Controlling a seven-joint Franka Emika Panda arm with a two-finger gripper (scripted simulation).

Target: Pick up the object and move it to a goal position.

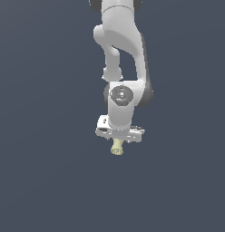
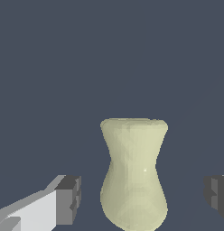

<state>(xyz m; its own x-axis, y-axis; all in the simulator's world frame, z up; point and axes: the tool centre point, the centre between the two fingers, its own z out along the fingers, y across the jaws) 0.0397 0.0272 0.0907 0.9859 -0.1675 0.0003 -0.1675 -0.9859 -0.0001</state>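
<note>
The object [image 2: 134, 176] is a small pale yellow-cream spool with a narrow waist and flared ends. In the wrist view it lies between my two dark finger pads [image 2: 68, 198], with a visible gap on each side. My gripper [image 2: 143, 196] is open and touches nothing. In the exterior view the object [image 1: 117, 149] shows just under the white hand, and the gripper [image 1: 117, 144] is low around it. The fingers are mostly hidden there by the hand.
The white arm [image 1: 121, 50] comes down from the top of the exterior view. A plain dark grey-blue surface [image 1: 51, 181] fills the rest of both views. No goal marker is visible.
</note>
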